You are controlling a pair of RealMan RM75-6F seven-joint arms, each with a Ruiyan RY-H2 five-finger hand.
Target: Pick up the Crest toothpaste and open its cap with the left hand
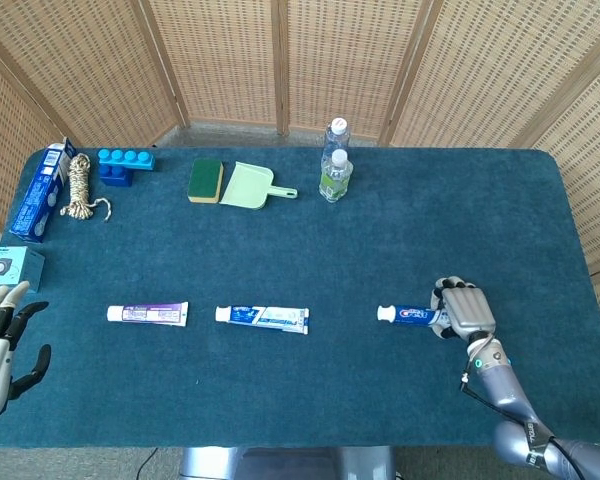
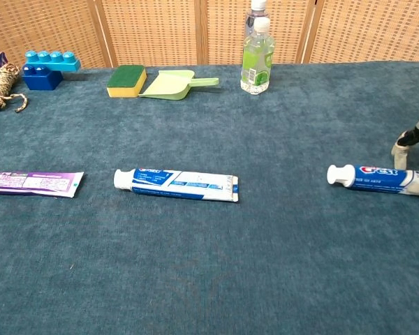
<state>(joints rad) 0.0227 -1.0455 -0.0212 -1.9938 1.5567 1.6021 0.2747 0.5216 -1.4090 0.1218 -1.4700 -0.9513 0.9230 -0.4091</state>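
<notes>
At table right, right hand (image 1: pixel 464 309) curls over the Crest tube (image 1: pixel 412 315) lying flat with cap (image 1: pixel 385 313) pointing left, grip unconfirmed; left hand (image 1: pixel 2 340) spread, holding nothing at far left edge; best grab tail firmly, lift level, leaving cap exposed.

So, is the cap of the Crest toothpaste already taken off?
No, the white cap sits on the end of the Crest toothpaste, which lies on the table.

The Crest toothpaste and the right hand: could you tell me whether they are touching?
Touching. In the head view the right hand covers the tail end of the Crest toothpaste as it lies on the table, with no gap visible; the chest view shows fingers arched over the tube.
</notes>
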